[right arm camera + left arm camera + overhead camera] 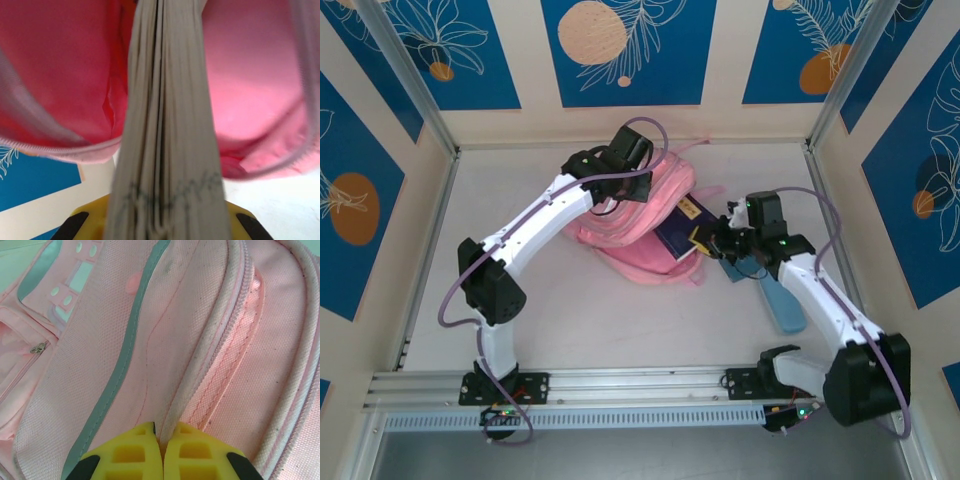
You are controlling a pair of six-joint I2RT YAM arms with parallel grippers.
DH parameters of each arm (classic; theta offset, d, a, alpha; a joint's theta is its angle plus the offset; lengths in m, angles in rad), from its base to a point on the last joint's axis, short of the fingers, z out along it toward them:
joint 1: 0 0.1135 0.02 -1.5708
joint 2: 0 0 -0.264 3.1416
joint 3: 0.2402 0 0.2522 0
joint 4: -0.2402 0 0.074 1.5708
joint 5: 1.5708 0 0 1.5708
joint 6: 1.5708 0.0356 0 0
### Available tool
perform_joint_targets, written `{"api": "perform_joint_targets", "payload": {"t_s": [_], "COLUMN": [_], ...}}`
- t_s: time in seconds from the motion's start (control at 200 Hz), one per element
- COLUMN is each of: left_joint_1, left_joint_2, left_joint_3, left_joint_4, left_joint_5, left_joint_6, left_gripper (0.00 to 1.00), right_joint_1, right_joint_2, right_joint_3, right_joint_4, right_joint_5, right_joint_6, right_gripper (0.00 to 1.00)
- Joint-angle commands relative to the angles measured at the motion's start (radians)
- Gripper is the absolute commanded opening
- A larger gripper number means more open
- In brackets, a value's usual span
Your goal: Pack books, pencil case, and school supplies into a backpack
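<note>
1. Worktop [620,325]: pale and flat, enclosed by walls with blue panels. It carries everything listed below.

2. Backpack [638,215]: pink fabric, lying at mid-worktop between the two arms, with its mouth turned toward the right arm. In the left wrist view [100,340] a grey stripe, a pale piped zip edge and a front pocket with a small zip pull can be seen. In the right wrist view its pink lining [250,90] gapes on both sides of the page edges.

3. Books [678,232]: a navy cover with yellow marks shows from above. It is part in and part out of the backpack's mouth, tilted toward the right hand. From the right wrist, a block of grey page edges [167,125] with a slit down its middle runs forward into the lining. Whether this is one book or two cannot be told.

4. Pencil case [782,300]: light blue and oblong, flat on the worktop just right of the backpack, partly under the right arm.

5. Left hand [623,196] [162,452]: on top of the backpack. Its yellow fingers [130,455] are pressed together, pinching the piped zip edge.

6. Right hand [722,240] [167,222]: at the backpack's mouth. It is narrow, gripping the books at their near end, with yellow fingers [80,222] on either side.
</note>
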Motion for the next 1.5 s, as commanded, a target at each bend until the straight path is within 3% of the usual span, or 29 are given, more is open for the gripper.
{"api": "perform_joint_targets", "payload": {"t_s": [0.0, 0.375, 0.61, 0.77, 0.86, 0.935, 1.115, 1.335, 1.39, 1.495], "left_joint_1": [0.004, 0.029, 0.045, 0.073, 0.089, 0.102, 0.127, 0.136, 0.137, 0.138], "left_joint_2": [-0.090, -0.120, -0.115, -0.124, -0.127, -0.128, -0.144, -0.164, -0.165, -0.183], "left_joint_3": [0.003, -0.046, -0.049, -0.094, -0.117, -0.130, -0.181, -0.262, -0.287, -0.341], "left_joint_4": [0.091, 0.085, 0.076, 0.116, 0.131, 0.138, 0.162, 0.182, 0.188, 0.213], "left_joint_5": [0.004, 0.019, 0.051, 0.126, 0.154, 0.172, 0.209, 0.283, 0.312, 0.353], "left_joint_6": [-0.025, -0.072, -0.094, -0.150, -0.170, -0.173, -0.181, -0.122, -0.120, -0.134], "left_gripper": [0.00, 0.00, 0.00, 0.00, 0.00, 0.00, 0.00, 0.00, 0.09, 0.43], "right_joint_1": [0.021, 0.115, 0.147, 0.137, 0.131, 0.125, 0.114, 0.068, 0.057, 0.023], "right_joint_2": [0.113, 0.535, 0.718, 0.791, 0.766, 0.718, 0.547, 0.267, 0.191, 0.090], "right_joint_3": [0.050, 0.169, 0.348, 0.393, 0.364, 0.328, 0.180, -0.007, -0.025, 0.029], "right_joint_4": [0.194, 0.456, 0.475, 0.513, 0.521, 0.499, 0.394, 0.111, 0.019, -0.242], "right_joint_5": [-0.057, 0.074, 0.085, 0.040, 0.027, 0.012, 0.032, 0.144, 0.202, 0.307], "right_joint_6": [0.063, 0.176, 0.224, 0.278, 0.285, 0.278, 0.230, 0.111, 0.073, 0.006], "right_gripper": [0.06, 0.07, 0.11, 0.27, 0.42, 0.48, 0.49, 0.48, 0.48, 0.51]}}
